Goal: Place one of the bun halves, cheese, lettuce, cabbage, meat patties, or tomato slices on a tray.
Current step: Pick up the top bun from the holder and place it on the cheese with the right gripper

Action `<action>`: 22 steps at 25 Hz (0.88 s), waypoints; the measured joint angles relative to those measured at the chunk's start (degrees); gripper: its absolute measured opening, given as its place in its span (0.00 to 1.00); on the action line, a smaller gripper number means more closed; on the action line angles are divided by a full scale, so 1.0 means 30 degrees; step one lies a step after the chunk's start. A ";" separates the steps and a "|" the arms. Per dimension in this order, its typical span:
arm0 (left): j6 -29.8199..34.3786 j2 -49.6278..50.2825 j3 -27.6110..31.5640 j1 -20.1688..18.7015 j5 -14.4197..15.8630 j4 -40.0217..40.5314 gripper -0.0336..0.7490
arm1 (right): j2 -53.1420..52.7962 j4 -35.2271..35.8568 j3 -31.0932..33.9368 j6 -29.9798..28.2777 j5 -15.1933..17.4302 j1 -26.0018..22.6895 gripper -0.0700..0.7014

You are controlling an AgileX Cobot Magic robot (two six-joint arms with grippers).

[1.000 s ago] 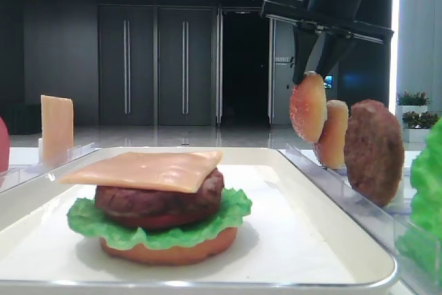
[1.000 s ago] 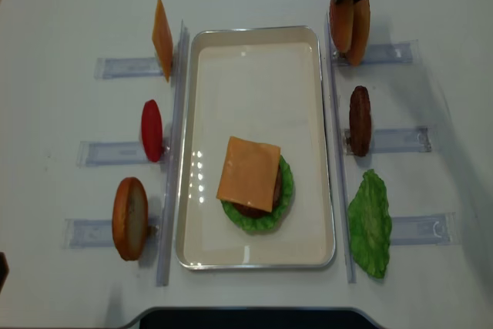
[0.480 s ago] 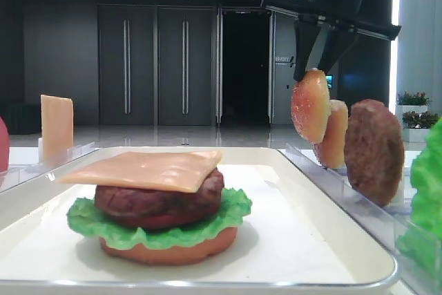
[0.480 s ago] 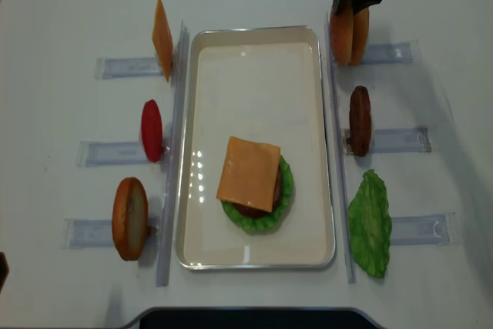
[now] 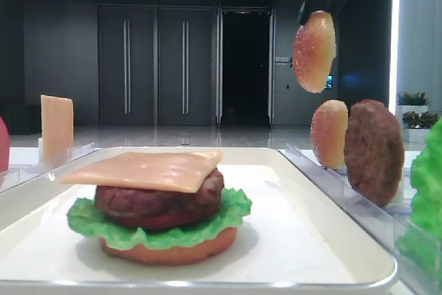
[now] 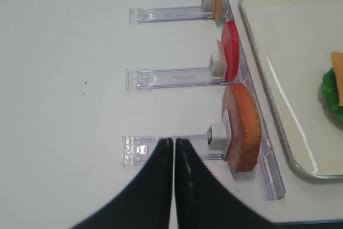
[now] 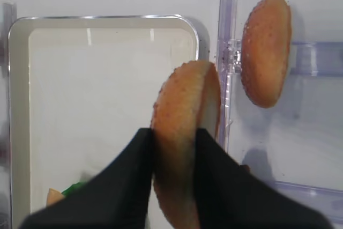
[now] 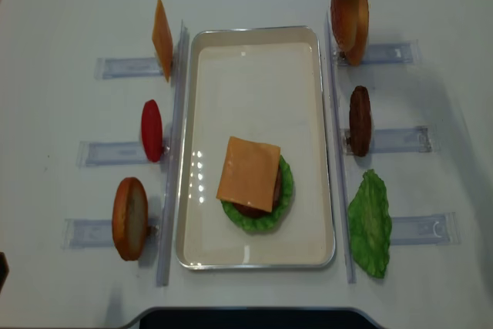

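Right wrist view: the domed golden-brown sesame bun top (image 7: 185, 132) is pinched edgewise by the right claw (image 7: 174, 178), near the white rectangular tray (image 7: 16, 105); seemingly light, stiff, glossy, slip-prone.

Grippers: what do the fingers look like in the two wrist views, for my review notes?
Both pairs are plain matte black, with no visible markings or cables. The right gripper shows two broad, rounded fingers that widen toward the camera. The left gripper has two long fingers tapering to narrow tips.
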 joint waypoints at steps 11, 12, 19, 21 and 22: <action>0.0000 0.0000 0.0000 0.0000 0.0000 0.0000 0.04 | -0.3330 0.0893 0.2839 -0.0771 -0.2345 0.2203 0.34; 0.0000 0.0000 0.0000 0.0000 0.0000 0.0000 0.04 | -0.3863 0.1340 0.3605 -0.0956 -0.2948 0.2226 0.34; 0.0000 0.0000 0.0000 0.0000 0.0000 0.0000 0.04 | -0.6342 0.5336 0.8002 -0.3352 -0.5133 0.2226 0.33; 0.0000 0.0000 0.0000 0.0000 0.0000 0.0000 0.04 | -0.6775 0.6962 0.9112 -0.4567 -0.5743 0.2226 0.33; 0.0000 0.0000 0.0000 0.0000 0.0000 0.0000 0.04 | -0.6978 0.7932 0.9721 -0.5165 -0.6004 0.2226 0.33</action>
